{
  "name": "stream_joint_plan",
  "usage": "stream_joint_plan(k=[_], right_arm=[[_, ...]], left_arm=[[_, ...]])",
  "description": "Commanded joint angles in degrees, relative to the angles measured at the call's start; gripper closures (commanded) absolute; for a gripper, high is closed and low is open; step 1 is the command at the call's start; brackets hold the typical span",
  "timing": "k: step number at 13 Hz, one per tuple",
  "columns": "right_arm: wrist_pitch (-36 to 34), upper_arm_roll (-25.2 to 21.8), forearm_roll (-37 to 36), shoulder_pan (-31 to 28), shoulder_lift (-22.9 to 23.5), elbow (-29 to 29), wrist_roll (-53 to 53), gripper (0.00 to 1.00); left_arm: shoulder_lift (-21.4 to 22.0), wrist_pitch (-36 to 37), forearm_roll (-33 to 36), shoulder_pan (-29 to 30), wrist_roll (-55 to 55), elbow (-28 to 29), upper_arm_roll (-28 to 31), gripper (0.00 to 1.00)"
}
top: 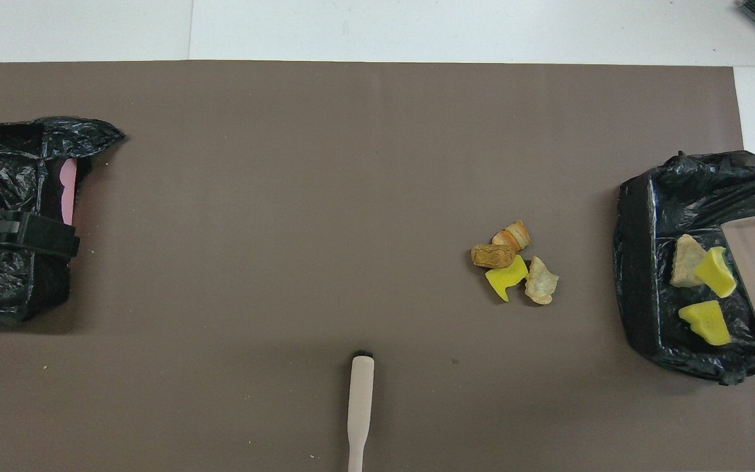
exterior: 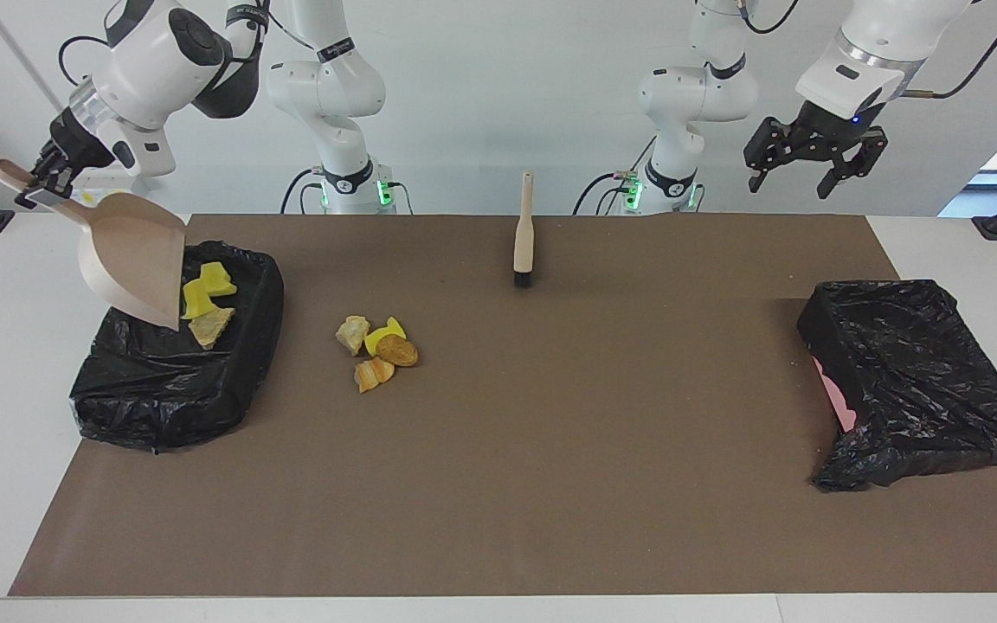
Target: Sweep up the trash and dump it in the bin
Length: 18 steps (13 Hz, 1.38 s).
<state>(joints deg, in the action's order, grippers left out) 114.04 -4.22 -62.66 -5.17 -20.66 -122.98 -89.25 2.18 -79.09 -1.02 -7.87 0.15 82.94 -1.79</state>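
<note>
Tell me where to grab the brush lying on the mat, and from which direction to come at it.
Grip the brush on its slim beige handle, around the narrow part between the flared body and the tip, coming straight down from above. It lies flat, handle pointing toward the robots and black bristles pointing away, with bare mat on both sides, so the jaws should probably straddle the handle across its width.

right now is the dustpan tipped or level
Tipped. The dustpan slants mouth-down over the bin, held by the right gripper; no scraps show in it.

Three scraps (exterior: 207, 298) in bin (exterior: 171, 381) — four (exterior: 377, 350) beside.
</note>
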Motion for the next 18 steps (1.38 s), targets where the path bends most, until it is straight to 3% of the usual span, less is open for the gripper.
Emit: stream_joint_plan(k=[1, 5, 10, 14, 16, 18], right_arm=[[-9.76, 5.16, 8.31, 0.34, -2.71, 4.13, 0.57, 1.00], [-18.83, 11.85, 15.96, 0.34, -2.63, 8.10, 8.62, 1.00], [-19.73, 16.15, 32.93, 0.34, -1.40, 9.24, 29.61, 1.00], [-19.82, 22.05, 43.03, 0.42, 5.26, 12.84, 57.97, 1.00], [-19.82, 26.08, 45.07, 1.03, 10.00, 15.47, 72.91, 1.00], [-19.73, 27.16, 50.14, 4.18, 16.32, 18.98, 89.08, 1.00]], left_arm=[[0.46, -0.19, 1.37, 0.58, 0.73, 0.56, -0.40, 0.00], [0.81, -0.54, 1.20, 0.40, 0.47, 1.00, -0.58, 0.00], [0.90, -0.46, 1.19, 0.49, 0.38, 1.09, -0.49, 0.00], [0.90, -0.37, 1.19, 0.40, 0.47, 1.09, -0.49, 0.00], [0.90, -0.28, 1.19, 0.49, 0.47, 1.17, -0.49, 0.00], [0.99, -0.02, 1.19, 0.49, 0.47, 1.17, -0.49, 0.00]])
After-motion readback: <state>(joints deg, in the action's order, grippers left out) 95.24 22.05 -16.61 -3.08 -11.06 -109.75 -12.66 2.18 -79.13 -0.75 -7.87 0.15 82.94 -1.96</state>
